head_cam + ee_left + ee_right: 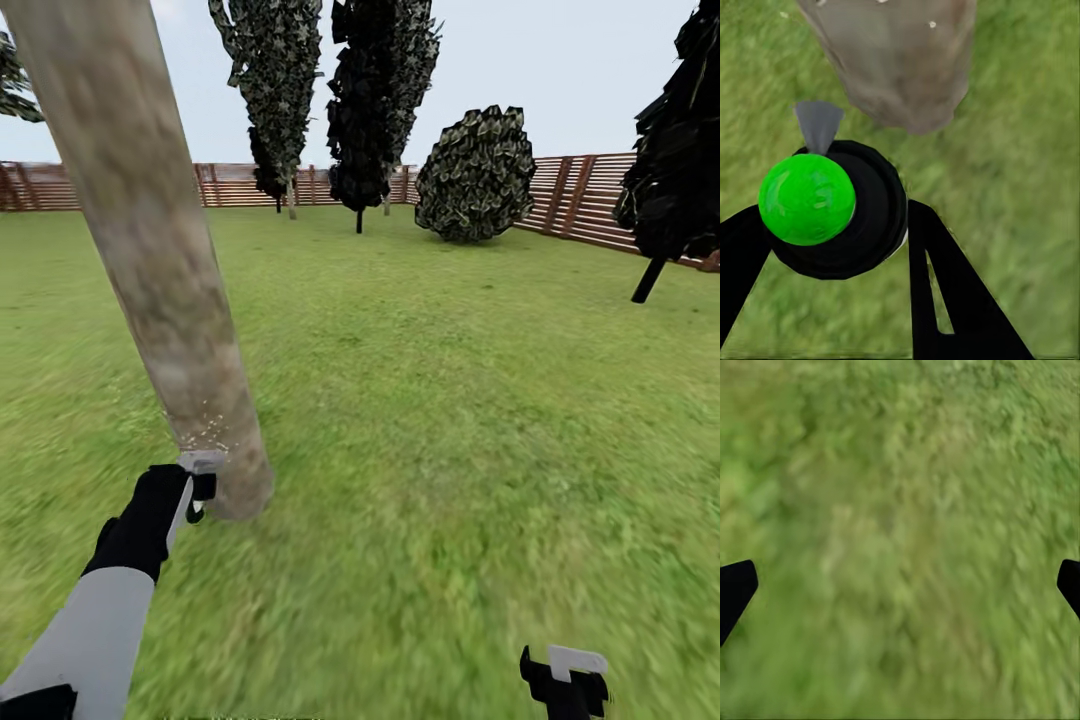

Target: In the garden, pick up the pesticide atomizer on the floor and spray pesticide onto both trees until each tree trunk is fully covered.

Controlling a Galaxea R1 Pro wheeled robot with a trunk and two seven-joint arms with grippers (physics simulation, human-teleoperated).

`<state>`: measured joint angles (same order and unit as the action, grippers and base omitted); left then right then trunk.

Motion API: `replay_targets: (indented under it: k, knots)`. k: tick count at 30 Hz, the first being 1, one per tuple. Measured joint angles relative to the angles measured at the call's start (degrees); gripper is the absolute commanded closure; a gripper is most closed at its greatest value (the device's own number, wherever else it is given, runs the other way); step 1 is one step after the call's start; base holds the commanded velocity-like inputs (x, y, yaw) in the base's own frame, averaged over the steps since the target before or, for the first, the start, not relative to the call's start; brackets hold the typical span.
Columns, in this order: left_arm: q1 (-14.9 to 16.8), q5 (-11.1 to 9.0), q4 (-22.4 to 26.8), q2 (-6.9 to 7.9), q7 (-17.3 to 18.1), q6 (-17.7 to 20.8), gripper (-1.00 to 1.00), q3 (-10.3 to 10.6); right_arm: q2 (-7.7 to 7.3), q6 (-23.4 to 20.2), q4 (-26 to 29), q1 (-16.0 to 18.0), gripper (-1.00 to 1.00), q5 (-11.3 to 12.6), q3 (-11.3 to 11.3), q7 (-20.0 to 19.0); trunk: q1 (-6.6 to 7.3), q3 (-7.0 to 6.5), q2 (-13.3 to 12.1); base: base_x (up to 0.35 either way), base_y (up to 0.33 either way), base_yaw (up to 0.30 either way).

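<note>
Reaching low, left gripper (840, 225) clamped around pesticide atomizer (832, 210) beside tree trunk (150, 260); right gripper (900, 585) seemingly apart.

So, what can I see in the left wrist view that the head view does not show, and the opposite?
Left wrist view alone: the pesticide atomizer, a black bottle whose top is green here, between the dark fingers of the left gripper.

Head view alone: the right gripper, the fence, dark trees and a round bush.

Both: the tree trunk with white specks of pesticide, and the grass lawn.
</note>
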<state>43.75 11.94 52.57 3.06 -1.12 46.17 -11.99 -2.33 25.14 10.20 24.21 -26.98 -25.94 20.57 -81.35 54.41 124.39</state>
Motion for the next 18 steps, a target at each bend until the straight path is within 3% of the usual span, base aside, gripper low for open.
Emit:
replay_targets:
  k: [3,8,10,12,18]
  knots:
    - [1.8,-0.1,0.1,0.52,0.1,1.6,1.00,-0.1,-0.03,0.0,0.0,0.0,-1.00,0.0,0.0,0.0,0.00,0.01,0.0,0.000,0.000,0.269]
    - [4.6,0.1,0.1,1.20,0.2,2.9,1.00,-0.1,-0.04,0.0,0.0,0.0,-1.00,0.0,0.0,0.0,0.00,0.01,0.0,0.000,0.000,0.046]
    - [5.8,0.5,0.1,2.85,0.2,5.2,1.00,-0.2,-0.09,0.0,0.0,0.0,-1.00,0.0,0.0,0.0,0.00,0.01,0.0,0.000,0.000,0.002]
    - [5.7,-0.1,0.1,3.94,0.4,5.7,1.00,0.0,-0.12,0.0,0.0,0.0,-1.00,0.0,0.0,0.0,0.00,0.01,0.0,0.000,0.000,0.000]
    - [5.3,-0.1,0.2,4.31,0.6,5.7,1.00,-0.1,-0.13,0.0,0.0,0.0,-1.00,0.0,0.0,0.0,0.00,0.01,0.0,0.056,-0.030,0.000]
